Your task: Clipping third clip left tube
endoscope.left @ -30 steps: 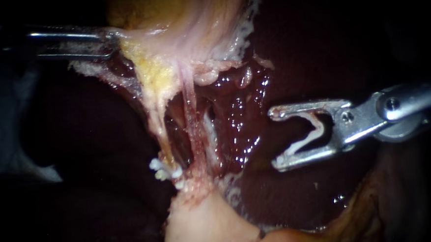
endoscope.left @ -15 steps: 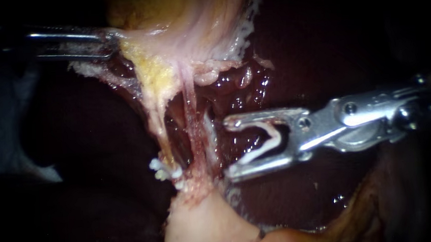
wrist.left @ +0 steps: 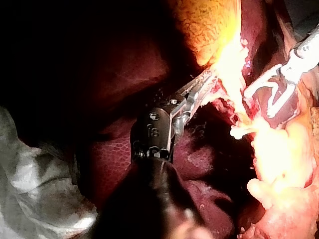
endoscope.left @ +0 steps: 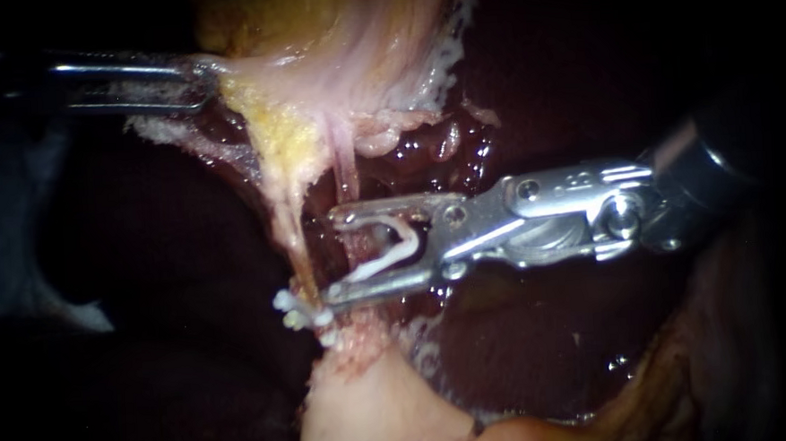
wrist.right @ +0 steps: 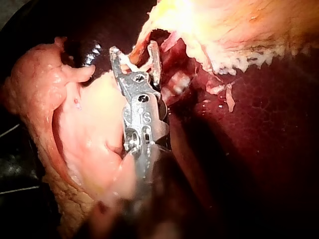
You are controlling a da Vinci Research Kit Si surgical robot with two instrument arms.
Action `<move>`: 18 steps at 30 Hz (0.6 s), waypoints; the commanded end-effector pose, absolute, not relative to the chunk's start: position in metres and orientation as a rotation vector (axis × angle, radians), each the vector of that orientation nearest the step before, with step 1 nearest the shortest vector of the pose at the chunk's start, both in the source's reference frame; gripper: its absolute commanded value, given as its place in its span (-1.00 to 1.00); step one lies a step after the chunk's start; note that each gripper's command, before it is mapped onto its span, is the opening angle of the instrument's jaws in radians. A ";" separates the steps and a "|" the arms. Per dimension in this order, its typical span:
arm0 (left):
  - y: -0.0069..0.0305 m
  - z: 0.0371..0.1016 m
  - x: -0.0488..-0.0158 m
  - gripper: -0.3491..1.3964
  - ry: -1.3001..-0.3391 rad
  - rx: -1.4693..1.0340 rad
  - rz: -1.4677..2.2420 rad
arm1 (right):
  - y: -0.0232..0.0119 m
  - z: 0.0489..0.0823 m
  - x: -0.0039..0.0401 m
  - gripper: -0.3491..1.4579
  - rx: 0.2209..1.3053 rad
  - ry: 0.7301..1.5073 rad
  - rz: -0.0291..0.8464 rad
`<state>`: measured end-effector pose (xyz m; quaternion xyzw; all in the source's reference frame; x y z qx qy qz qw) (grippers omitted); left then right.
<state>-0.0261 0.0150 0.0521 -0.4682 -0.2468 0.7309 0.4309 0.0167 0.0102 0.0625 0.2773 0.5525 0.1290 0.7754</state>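
Left tube (endoscope.left: 295, 243): a thin yellowish strand. It runs from the yellow tissue (endoscope.left: 271, 128) above the set clips (endoscope.left: 301, 317) straight down to them. It ends at those clips, which are small white pieces bunched at its foot.

Second strand: a pink tube (endoscope.left: 347, 173) lies just beside the left tube, on the far side from the left instrument. It also descends toward the set clips.

Right instrument (endoscope.left: 332, 255): the jaws stand well apart and carry an open clip (endoscope.left: 386, 252), white, with one leg against each jaw. The pink tube passes between the jaws, ahead of the open clip's bend. The lower jaw tip sits just above the set clips and looks to touch them. The upper jaw tip is higher, close beside the left tube. Whether the left tube itself lies inside the jaws cannot be told. The right wrist view confirms the spread jaws (wrist.right: 133, 50) with white clip material between them.

Left instrument (endoscope.left: 199, 82): well above the set clips. The jaws are pressed together on the edge of the yellow tissue and hold it taut. The left wrist view shows the same grip (wrist.left: 202, 84).

Surroundings: dark red liver (endoscope.left: 443, 146) lies behind the tubes. Pale tissue (endoscope.left: 367, 410) lies directly below the set clips.
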 end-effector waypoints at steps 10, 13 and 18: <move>0.0149 0.0523 -0.0262 -1.00 -0.610 -1.167 1.823 | 0.0108 0.0651 0.0175 -0.07 0.619 1.219 0.259; 0.0148 0.0523 -0.0263 -1.00 -0.609 -1.167 1.823 | 0.0108 0.0655 0.0183 -0.07 0.632 1.250 0.240; 0.0149 0.0523 -0.0264 -1.00 -0.609 -1.167 1.823 | 0.0109 0.0655 0.0202 -0.08 0.649 1.308 0.216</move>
